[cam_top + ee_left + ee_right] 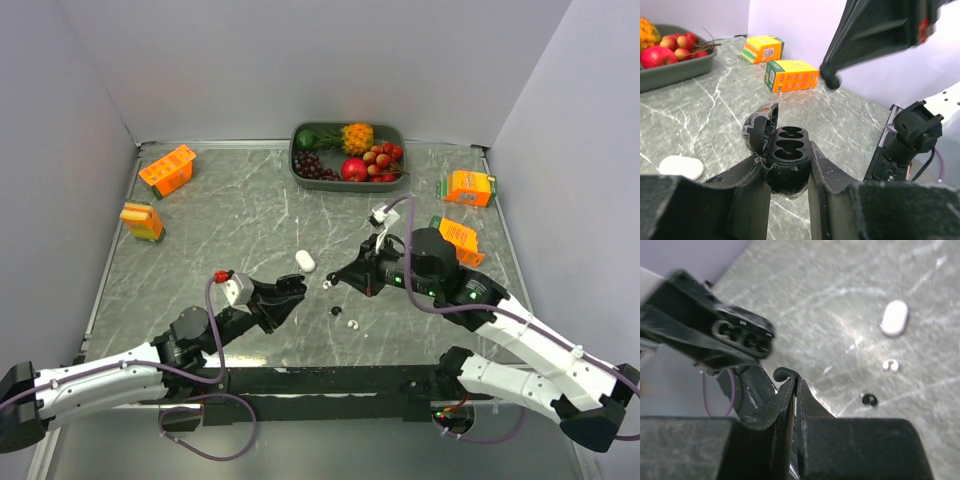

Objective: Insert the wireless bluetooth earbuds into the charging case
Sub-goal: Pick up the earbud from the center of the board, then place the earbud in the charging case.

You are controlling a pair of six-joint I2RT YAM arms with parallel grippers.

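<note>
My left gripper is shut on an open black charging case, lid up, with both sockets empty. The case also shows in the right wrist view. My right gripper is shut on a glossy black earbud and holds it in the air just right of the case; the bud's tip also shows in the left wrist view. A second black earbud and a white earbud lie on the table below the right gripper. I see a second white bud on the table.
A closed white oval case lies behind the grippers. A grey tray of fruit stands at the back. Orange boxes sit at the far left and at the right.
</note>
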